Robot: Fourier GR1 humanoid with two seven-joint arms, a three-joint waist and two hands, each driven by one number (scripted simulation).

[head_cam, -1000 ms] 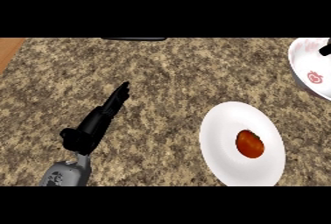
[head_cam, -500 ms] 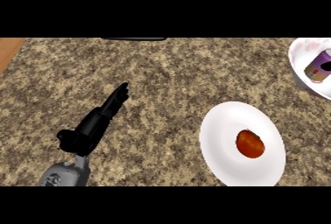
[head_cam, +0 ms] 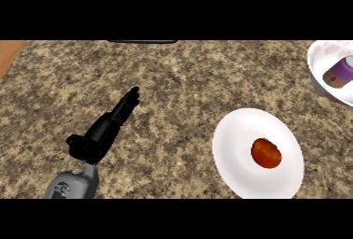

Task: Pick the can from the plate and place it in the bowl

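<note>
Can [head_cam: 340, 73] lies tilted inside bowl [head_cam: 318, 79] at 2 o'clock; task appears done. Judged light, rigid and smooth-walled, likely to roll; best taken across its cylindrical side. Plate [head_cam: 238, 154] at 4 o'clock bears only a red-orange item [head_cam: 266, 153]. Left hand [head_cam: 110, 123] at 8 o'clock, fingers straight, holding nothing. Right hand absent from view. Versus 1.0 s ago: the can now shows plainly in the bowl, then obscured by a dark shape.

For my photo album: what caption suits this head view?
Purple can lying in the white bowl; red fruit on the plate; left hand open over the granite counter.
</note>
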